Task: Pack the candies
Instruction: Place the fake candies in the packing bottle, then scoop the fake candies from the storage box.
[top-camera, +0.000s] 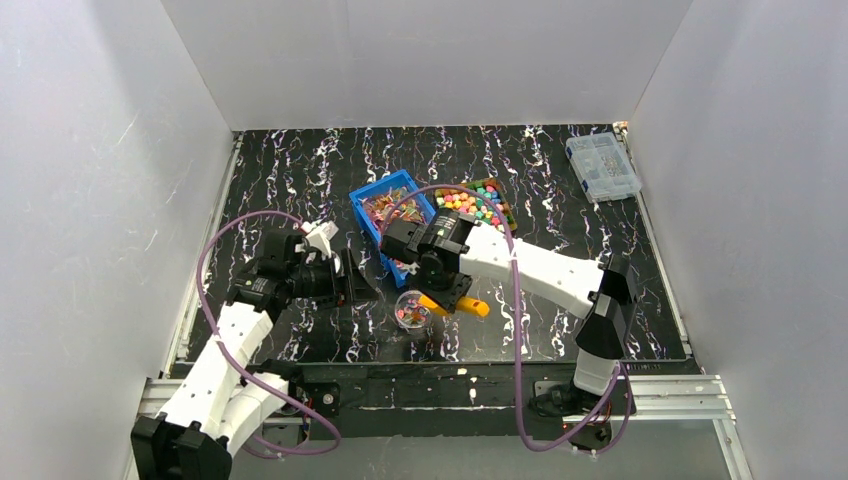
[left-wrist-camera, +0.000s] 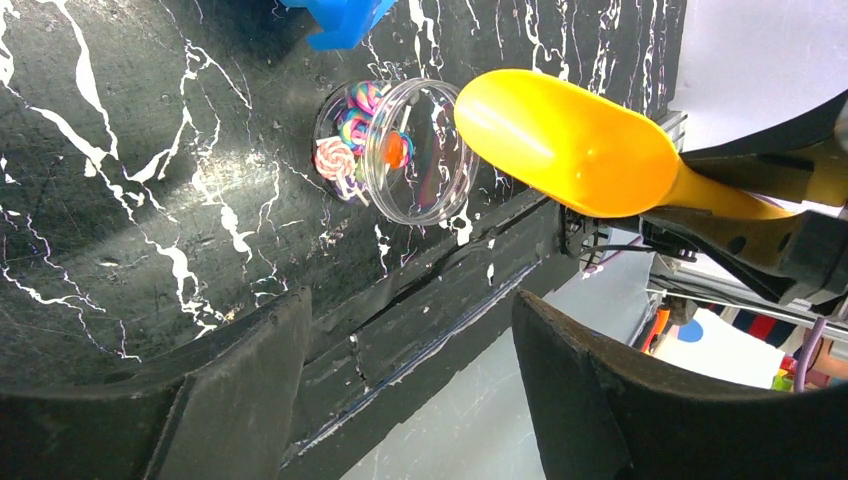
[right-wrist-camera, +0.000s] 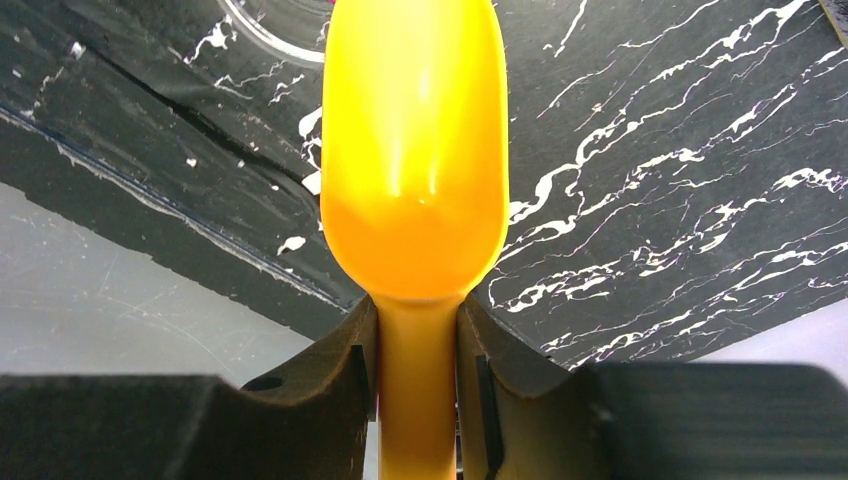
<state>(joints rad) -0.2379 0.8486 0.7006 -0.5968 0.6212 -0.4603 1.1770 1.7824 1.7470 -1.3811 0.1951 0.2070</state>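
Observation:
The candies (top-camera: 478, 203), small bright lollipops, fill a blue bin behind my right arm. A clear round jar (top-camera: 411, 311) (left-wrist-camera: 400, 150) stands near the table's front edge with a few colourful sweets (left-wrist-camera: 345, 140) inside. My right gripper (top-camera: 450, 293) (right-wrist-camera: 417, 370) is shut on the handle of a yellow scoop (top-camera: 470, 305) (right-wrist-camera: 415, 150) (left-wrist-camera: 565, 140). The scoop's bowl hovers just right of the jar's mouth, and no candy shows on it. My left gripper (top-camera: 345, 283) (left-wrist-camera: 410, 380) stands open and empty to the left of the jar, apart from it.
The blue bin (top-camera: 395, 210) (left-wrist-camera: 340, 20) of small colourful lollipops sits left of a dark tray of small bright cubes, just behind the jar. A clear compartment box (top-camera: 602, 167) lies at the back right. The table's front edge (left-wrist-camera: 440, 290) runs close below the jar.

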